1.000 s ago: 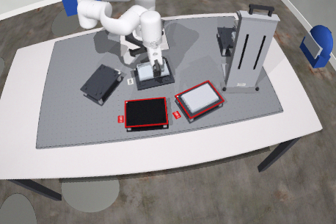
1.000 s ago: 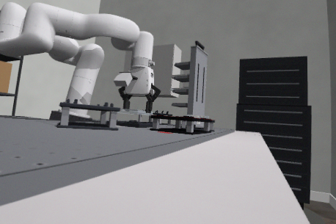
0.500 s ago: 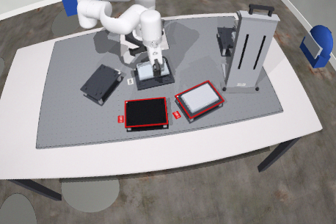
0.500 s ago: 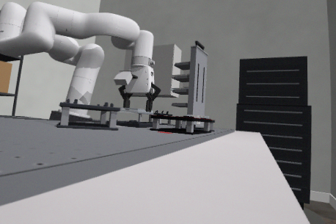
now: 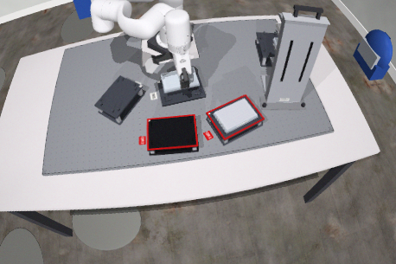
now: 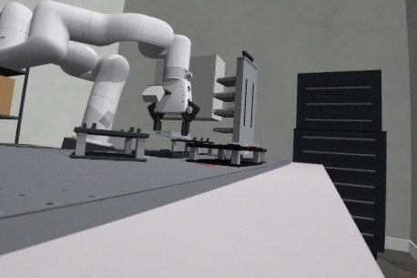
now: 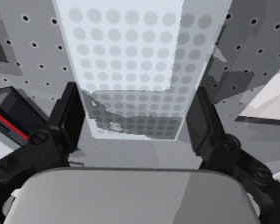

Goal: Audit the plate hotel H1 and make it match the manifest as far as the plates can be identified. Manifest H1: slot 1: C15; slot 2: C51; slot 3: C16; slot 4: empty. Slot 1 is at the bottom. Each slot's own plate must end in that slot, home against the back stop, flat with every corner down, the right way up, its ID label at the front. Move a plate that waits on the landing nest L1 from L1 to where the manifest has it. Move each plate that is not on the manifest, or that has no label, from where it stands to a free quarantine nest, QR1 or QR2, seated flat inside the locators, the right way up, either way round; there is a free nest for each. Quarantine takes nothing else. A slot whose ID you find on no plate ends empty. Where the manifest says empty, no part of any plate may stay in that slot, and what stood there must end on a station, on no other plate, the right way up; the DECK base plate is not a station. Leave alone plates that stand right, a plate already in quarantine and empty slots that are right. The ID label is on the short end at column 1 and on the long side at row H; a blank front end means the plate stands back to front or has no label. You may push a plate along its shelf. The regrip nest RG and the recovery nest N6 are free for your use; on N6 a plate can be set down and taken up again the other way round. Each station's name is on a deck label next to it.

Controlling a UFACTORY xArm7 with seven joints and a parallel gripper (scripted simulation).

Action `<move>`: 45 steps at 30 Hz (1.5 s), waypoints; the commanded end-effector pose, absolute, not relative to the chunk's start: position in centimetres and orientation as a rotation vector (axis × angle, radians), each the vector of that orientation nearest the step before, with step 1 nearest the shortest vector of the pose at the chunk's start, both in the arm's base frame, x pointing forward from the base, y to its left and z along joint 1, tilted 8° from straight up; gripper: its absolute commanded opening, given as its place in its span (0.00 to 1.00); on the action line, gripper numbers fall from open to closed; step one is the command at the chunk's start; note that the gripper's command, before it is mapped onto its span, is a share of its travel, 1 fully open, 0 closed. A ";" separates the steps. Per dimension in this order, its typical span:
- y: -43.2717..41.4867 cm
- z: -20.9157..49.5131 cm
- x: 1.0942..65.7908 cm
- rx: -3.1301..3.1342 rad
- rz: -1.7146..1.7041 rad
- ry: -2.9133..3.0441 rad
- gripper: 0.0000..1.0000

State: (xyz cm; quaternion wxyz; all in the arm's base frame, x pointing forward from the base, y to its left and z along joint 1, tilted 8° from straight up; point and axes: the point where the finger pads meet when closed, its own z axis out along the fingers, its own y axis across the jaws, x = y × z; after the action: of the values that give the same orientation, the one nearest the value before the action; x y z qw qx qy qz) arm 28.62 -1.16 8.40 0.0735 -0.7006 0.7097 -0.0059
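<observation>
1. At the left of the grey deck (image 5: 86, 157) stands a dark bare nest (image 5: 118, 98), turned at an angle, with nothing on it; which station it is cannot be read from its label.
2. Next comes the centre nest (image 5: 183, 96) just in front of the arm's base. The gripper (image 5: 185, 80) hangs straight down over it, its fingers spread nearly to their widest and clamped on the two long sides of a pale well plate (image 7: 131, 65). Holding across the narrow width keeps the plate level and leaves both short ends free, which suits sliding it onto a shelf.
3. In the exterior view the plate (image 6: 159, 134) is held between the fingertips, clearly above the nest and not touching it.
4. In front, two red-framed quarantine nests: the left one (image 5: 172, 132) shows only its black bed, the right one (image 5: 235, 115) already carries a pale plate, seated inside its frame.
5. Far right stands the plate hotel (image 5: 298, 59), its shelves facing away from the top camera, so its contents are hidden there. The exterior view shows shelf edges (image 6: 226, 97) but no readable labels.
6. No ID is legible on the held plate, so where it belongs cannot be judged.
</observation>
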 end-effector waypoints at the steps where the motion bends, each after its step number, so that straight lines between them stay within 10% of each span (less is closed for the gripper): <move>1: -1.2 8.7 28.6 -2.102 -0.021 2.131 0.00; 45: -1.5 12.0 28.3 -2.102 -0.021 2.131 0.00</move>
State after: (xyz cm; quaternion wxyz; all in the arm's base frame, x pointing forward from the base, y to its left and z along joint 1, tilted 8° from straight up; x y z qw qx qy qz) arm 28.32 -1.40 11.02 0.0735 -0.7006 0.7097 -0.0058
